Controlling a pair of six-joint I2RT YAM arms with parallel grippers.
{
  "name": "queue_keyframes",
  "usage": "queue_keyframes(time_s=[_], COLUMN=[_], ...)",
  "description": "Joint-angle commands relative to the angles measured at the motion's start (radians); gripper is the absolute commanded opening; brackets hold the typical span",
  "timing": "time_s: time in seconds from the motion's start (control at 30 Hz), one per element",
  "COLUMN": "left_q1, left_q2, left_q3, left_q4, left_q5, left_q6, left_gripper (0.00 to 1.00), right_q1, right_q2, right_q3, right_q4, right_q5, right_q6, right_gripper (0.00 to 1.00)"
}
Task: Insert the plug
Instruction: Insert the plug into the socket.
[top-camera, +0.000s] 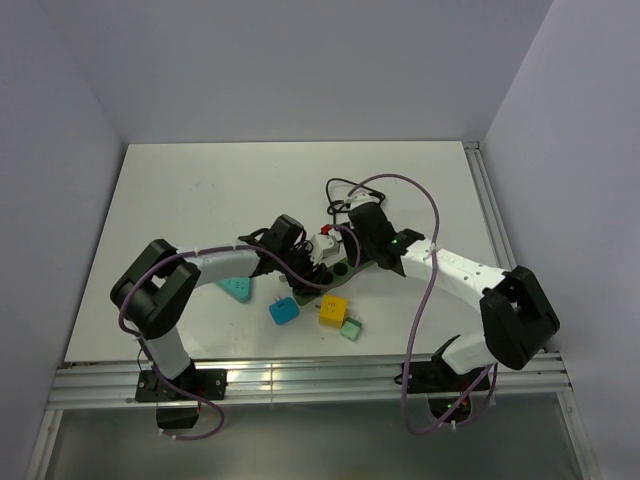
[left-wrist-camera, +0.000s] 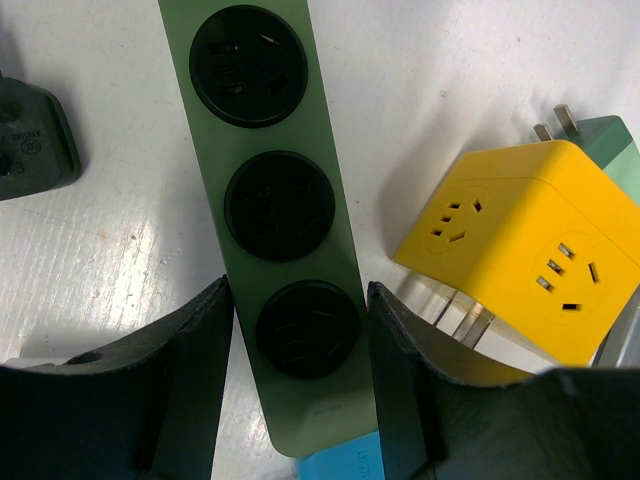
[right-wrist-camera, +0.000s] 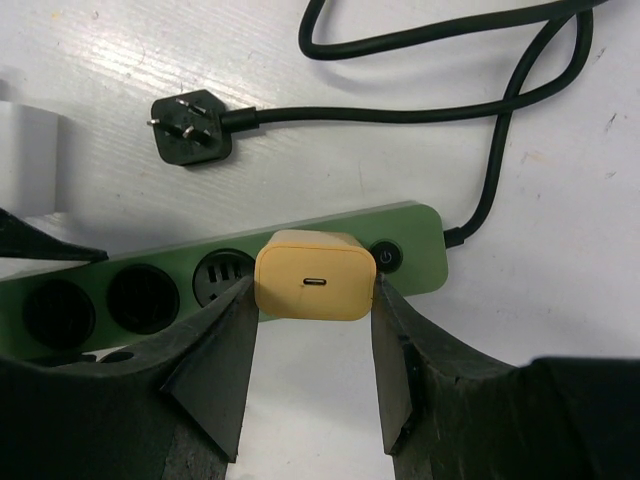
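**Plug at the strip, both arms gripping**

From my end: the right gripper (right-wrist-camera: 312, 292) is clamped on the tan charger plug (right-wrist-camera: 312, 282), one finger on each side face. The plug sits on top of the green power strip (right-wrist-camera: 415, 228), over the socket slot just beside the power button (right-wrist-camera: 386, 256). I can't tell whether the prongs are in.

The left gripper (left-wrist-camera: 300, 300) straddles the strip's other end, at its last round socket (left-wrist-camera: 306, 328). Its fingers (left-wrist-camera: 200, 340) press on both long edges, so it's closed on the strip body.

The three sockets in the left wrist view hold nothing. The strip lies flat on the white table (top-camera: 200, 200). Its own black cord plug (right-wrist-camera: 190, 128) lies loose just behind it. A yellow cube adapter (left-wrist-camera: 530, 250) sits just beside the strip and a blue adapter (top-camera: 284, 312) sits near its end.
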Motion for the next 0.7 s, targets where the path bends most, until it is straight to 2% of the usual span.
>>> queue_keyframes(time_s=[0.0, 0.4, 0.57, 0.67], left_q1=[-0.012, -0.011, -0.003, -0.003], left_q2=[0.041, 0.045, 0.073, 0.117], left_q3=[0.003, 0.02, 0.095, 0.178], left_q4=[0.047, 0.025, -0.086, -0.216], left_q5=[0.042, 0.065, 0.118, 0.085], left_q6=[0.049, 0.08, 0.161, 0.227], left_gripper=[0.46, 0.46, 0.46, 0.46], right_q1=[0.014, 0.014, 0.013, 0.011], right_q2=[0.072, 0.089, 0.089, 0.095], right_q3=[-0.004, 0.039, 0.062, 0.062], right_q4=[-0.146, -0.193, -0.204, -0.2], right_q5=[-0.018, -0.009, -0.032, -0.059], right_q6=[0.015, -0.014, -0.046, -0.06], right_gripper=[0.0, 0.0, 0.0, 0.0])
